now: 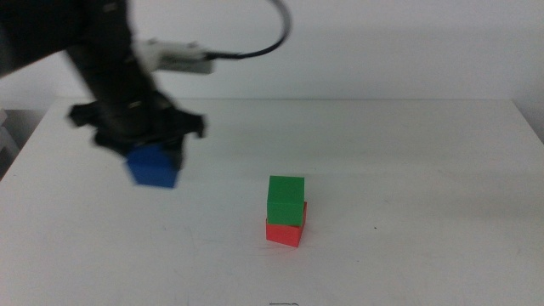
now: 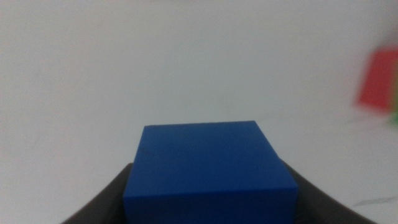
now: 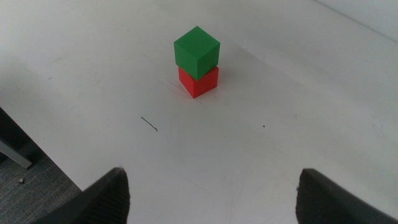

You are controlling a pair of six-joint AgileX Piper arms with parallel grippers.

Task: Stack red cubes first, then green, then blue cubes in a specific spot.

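Observation:
My left gripper (image 1: 153, 155) is shut on the blue cube (image 1: 155, 167), on the left side of the table; the arm and cube look blurred. The left wrist view shows the blue cube (image 2: 208, 168) filling the space between the two dark jaws. To its right, in the middle of the table, the green cube (image 1: 286, 199) sits on the red cube (image 1: 284, 232), turned slightly against it. The right wrist view shows the same green cube (image 3: 196, 51) on the red cube (image 3: 200, 84), well ahead of my open right gripper (image 3: 211, 193), which holds nothing and is out of the middle view.
The white table (image 1: 408, 170) is bare around the stack. A short dark mark (image 3: 149, 124) lies on it between the stack and the right gripper. The table's near edge and grey floor (image 3: 25, 180) show in the right wrist view. The red cube (image 2: 378, 78) appears blurred in the left wrist view.

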